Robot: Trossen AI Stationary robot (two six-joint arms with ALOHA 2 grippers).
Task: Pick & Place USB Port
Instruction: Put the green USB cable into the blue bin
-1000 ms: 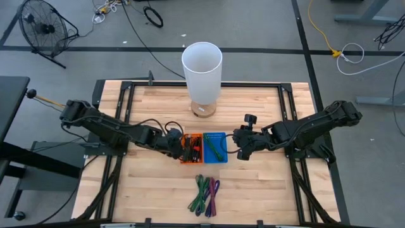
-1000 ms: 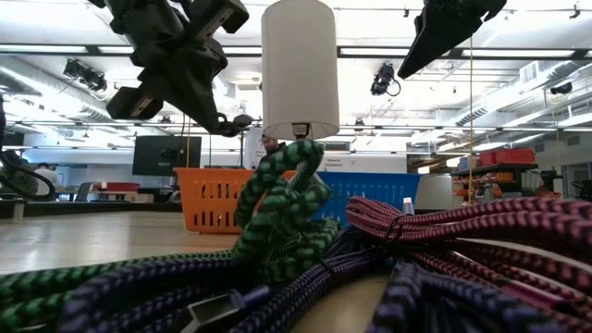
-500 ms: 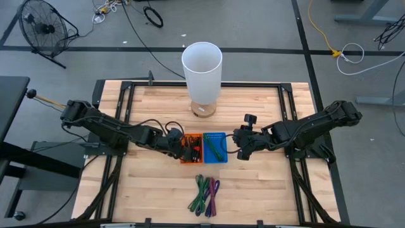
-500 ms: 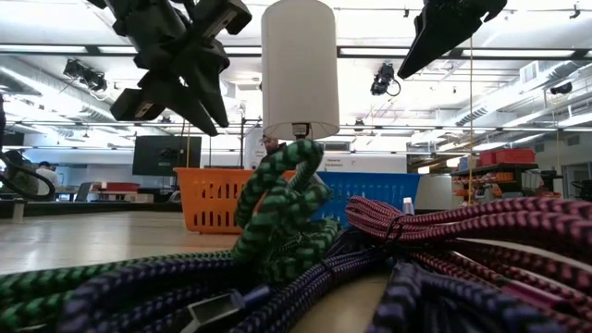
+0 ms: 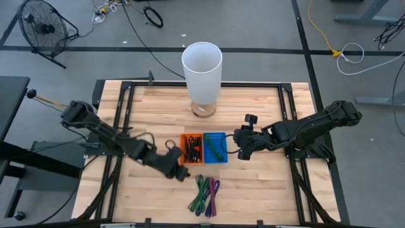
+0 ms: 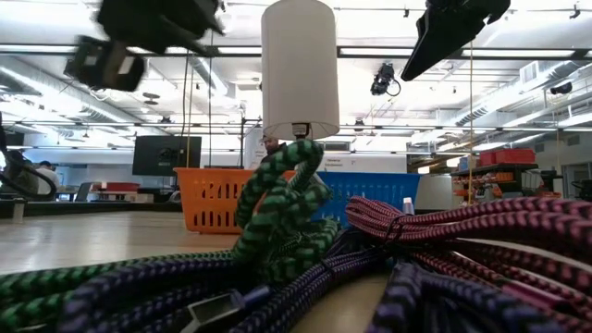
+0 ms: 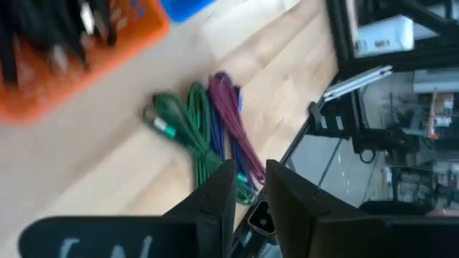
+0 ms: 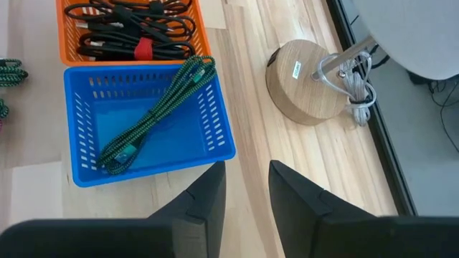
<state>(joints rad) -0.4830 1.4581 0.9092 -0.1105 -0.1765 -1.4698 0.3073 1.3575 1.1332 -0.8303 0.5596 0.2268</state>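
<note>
A bundle of braided cables, green, blue and purple (image 5: 205,193), lies on the wood near the table's near edge; it is also in the left wrist view as cables (image 7: 208,136). An orange basket (image 5: 192,147) holds black cables, and a blue basket (image 5: 215,147) beside it holds one green braided cable (image 8: 154,115). My left gripper (image 5: 180,172) is moving, open, between the orange basket and the bundle, touching nothing; its fingers (image 7: 251,190) point toward the bundle. My right gripper (image 5: 240,152) waits open, right of the blue basket (image 8: 143,122).
A white lamp (image 5: 202,63) on a round wooden base (image 8: 308,82) stands behind the baskets near the far edge. Black frame rails run along the table's sides. Bare wood lies left of the bundle and to the right of the blue basket.
My left gripper has left its place over the orange basket and swung toward the table's near edge, still moving toward the cable bundle. The baskets, the bundle and my right arm have kept still.
</note>
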